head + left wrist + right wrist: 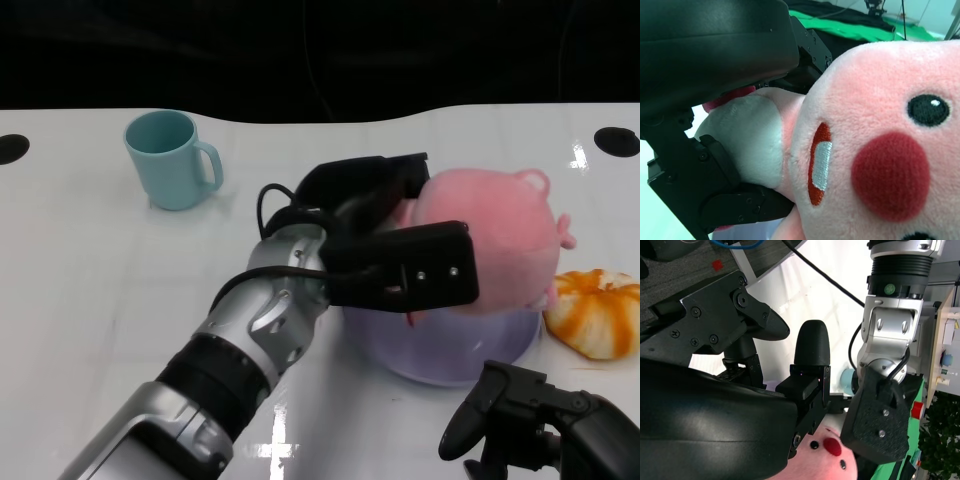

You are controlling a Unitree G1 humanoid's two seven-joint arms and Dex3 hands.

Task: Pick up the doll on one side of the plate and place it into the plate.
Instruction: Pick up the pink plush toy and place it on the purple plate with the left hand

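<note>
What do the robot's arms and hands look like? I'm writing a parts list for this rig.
The left forearm is a silver casing with a black ribbed band and black cables looping to the wrist. The left hand is matte black, with flat, blocky, screw-fastened fingers. The right hand is black too, with rounded fingertips.

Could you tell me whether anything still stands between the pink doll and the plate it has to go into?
Nothing visible does. The left hand grips the pink doll directly over the lavender plate, whose visible part holds nothing else. The cup and the orange pumpkin toy sit off to either side.
</note>
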